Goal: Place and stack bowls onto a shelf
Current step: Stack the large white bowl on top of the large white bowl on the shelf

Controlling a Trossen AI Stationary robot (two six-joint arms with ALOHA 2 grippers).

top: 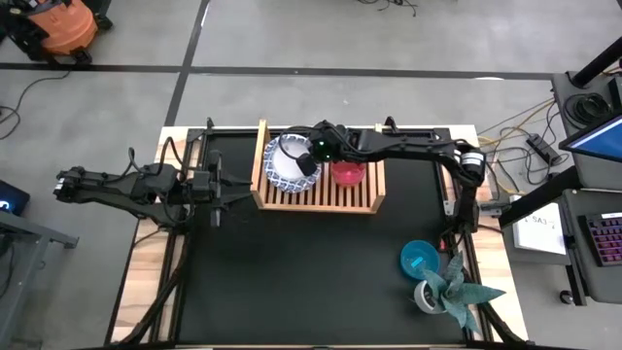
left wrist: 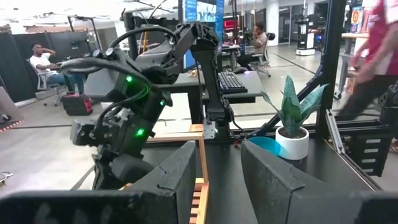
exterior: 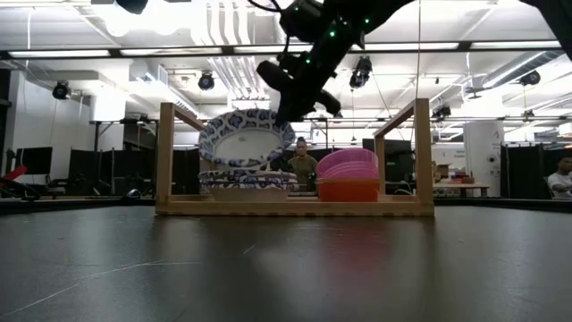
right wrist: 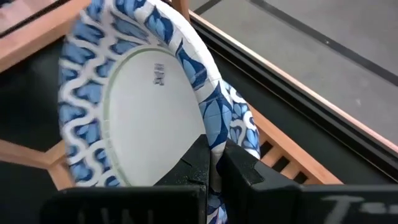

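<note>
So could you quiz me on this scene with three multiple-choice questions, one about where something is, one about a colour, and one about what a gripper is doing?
1. Where does the teal bowl sit?
A. On the wooden shelf
B. On the table beside the potted plant
C. In the left gripper

2. What colour is the top bowl of the small stack on the shelf?
A. Pink
B. Green
C. Yellow

3. What is the right gripper doing?
A. Hanging open over bare table
B. Clamped on a tilted blue-patterned bowl's rim
C. Holding the plant

Answers:
1. B: the high view shows it off the shelf, next to the potted plant.
2. A: the low view shows a pink bowl nested in a red one.
3. B: its wrist view shows both fingers pinching the blue-patterned bowl, which leans over the shelf.
</note>
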